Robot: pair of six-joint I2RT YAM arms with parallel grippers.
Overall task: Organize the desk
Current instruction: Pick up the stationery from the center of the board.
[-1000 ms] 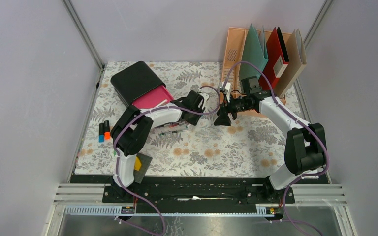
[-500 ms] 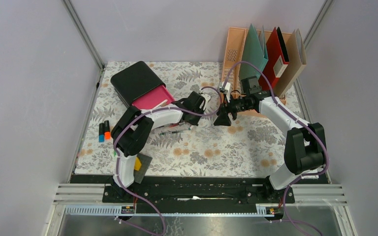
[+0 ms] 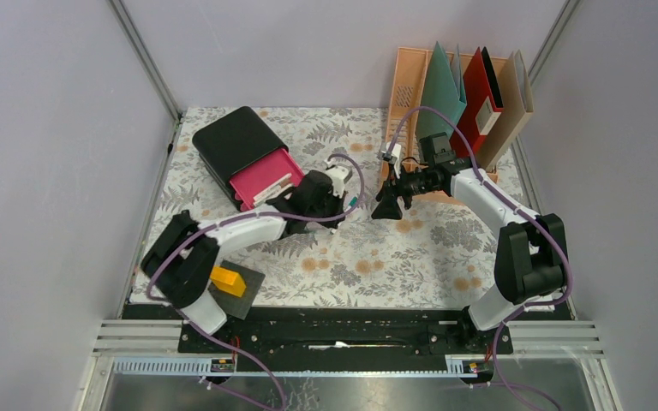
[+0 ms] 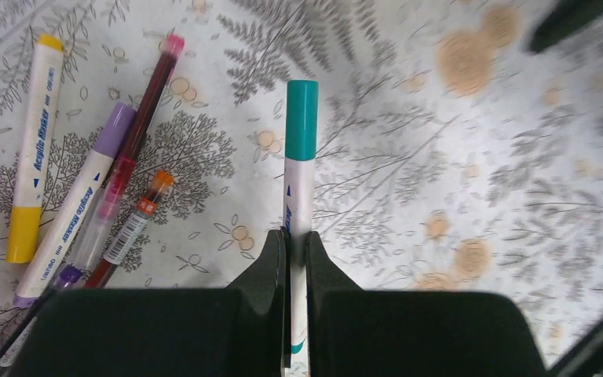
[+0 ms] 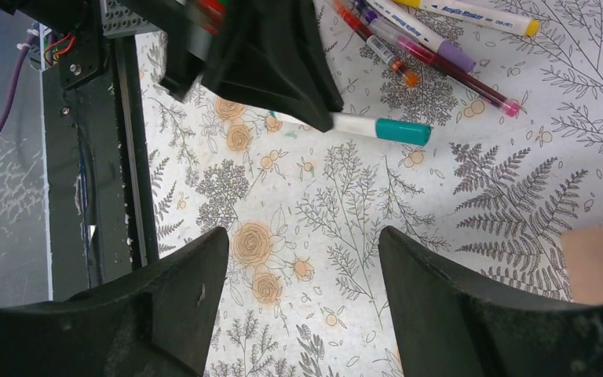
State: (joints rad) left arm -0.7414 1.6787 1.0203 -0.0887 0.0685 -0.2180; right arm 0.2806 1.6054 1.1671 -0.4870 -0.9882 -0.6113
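Left wrist view | left gripper (image 4: pixel 297 243) is pinching a teal-capped marker (image 4: pixel 301 157), its length running straight out past the fingertips, cap leading, over the desk (image 4: pixel 471 141) | open pink drawer (image 3: pixel 261 178) is sitting just left, nearest this arm | right gripper (image 5: pixel 302 251) is hanging spread, empty.

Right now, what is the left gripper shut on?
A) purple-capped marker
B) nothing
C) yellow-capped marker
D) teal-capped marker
D: in the left wrist view the left gripper is clamped on the white barrel of the teal-capped marker, while the other pens lie untouched to one side.
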